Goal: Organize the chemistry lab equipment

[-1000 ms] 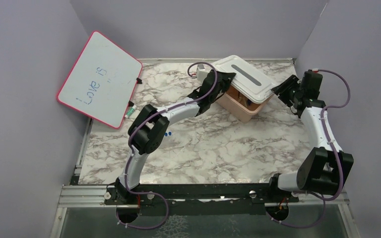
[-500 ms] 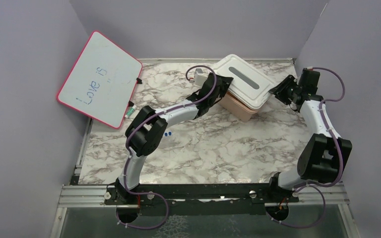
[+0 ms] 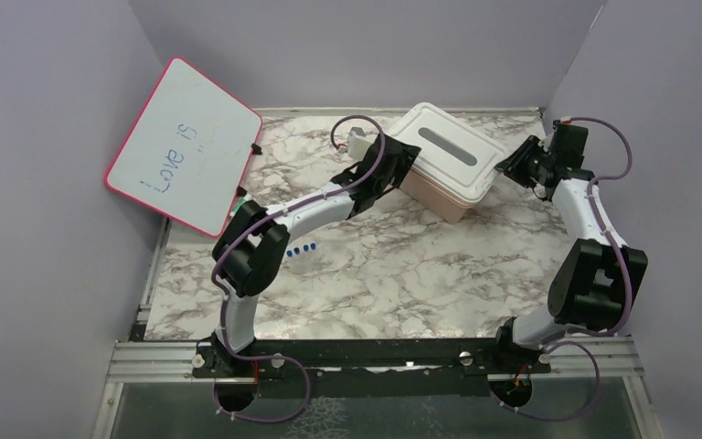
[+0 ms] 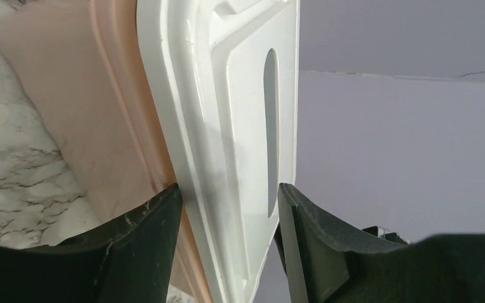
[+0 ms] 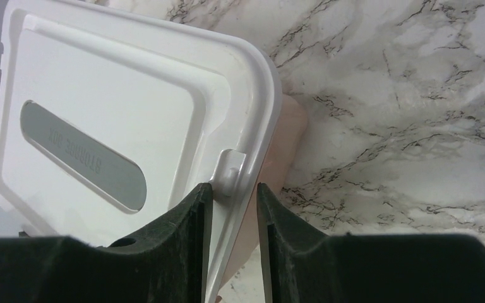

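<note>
A pink box with a white lid on it stands at the back of the marble table. My left gripper is at the lid's left edge. In the left wrist view, that gripper is open astride the lid, with no clear gap on either side. My right gripper is at the lid's right edge. The right wrist view has it open narrowly around the lid's rim, pink box showing in the gap. Tiny blue caps lie under the left arm. The box's contents are hidden.
A pink-framed whiteboard leans at the back left, with a small green item and a black clip at its edge. Purple walls close in the table on three sides.
The lid has settled flat over the box, hiding its inside. The left jaws have widened off the lid's edge and the right jaws have narrowed around its rim.
</note>
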`<control>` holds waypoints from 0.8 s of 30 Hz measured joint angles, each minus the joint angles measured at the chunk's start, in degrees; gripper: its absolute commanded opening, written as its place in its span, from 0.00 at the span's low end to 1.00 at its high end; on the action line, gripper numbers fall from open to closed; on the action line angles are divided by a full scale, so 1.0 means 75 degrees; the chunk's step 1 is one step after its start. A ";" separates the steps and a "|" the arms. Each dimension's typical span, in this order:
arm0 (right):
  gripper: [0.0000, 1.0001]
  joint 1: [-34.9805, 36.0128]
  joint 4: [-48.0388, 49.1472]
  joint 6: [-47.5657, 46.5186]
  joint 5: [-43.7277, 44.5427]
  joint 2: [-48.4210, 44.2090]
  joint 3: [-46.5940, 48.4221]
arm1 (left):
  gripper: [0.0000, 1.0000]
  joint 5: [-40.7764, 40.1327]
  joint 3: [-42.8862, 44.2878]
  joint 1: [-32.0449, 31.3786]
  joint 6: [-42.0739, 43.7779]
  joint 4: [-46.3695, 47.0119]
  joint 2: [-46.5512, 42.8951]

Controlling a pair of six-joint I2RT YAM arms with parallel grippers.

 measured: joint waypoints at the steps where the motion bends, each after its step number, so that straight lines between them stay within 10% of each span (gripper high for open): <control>1: 0.35 0.0000 0.0000 -0.0035 -0.0023 0.0015 0.0012 | 0.63 0.0023 -0.0093 0.0023 0.0029 -0.0055 -0.0119; 24: 0.35 0.0064 -0.0195 -0.0530 -0.0382 0.0172 0.0248 | 0.81 0.1370 -0.1571 0.1399 0.2471 -0.0015 -0.1387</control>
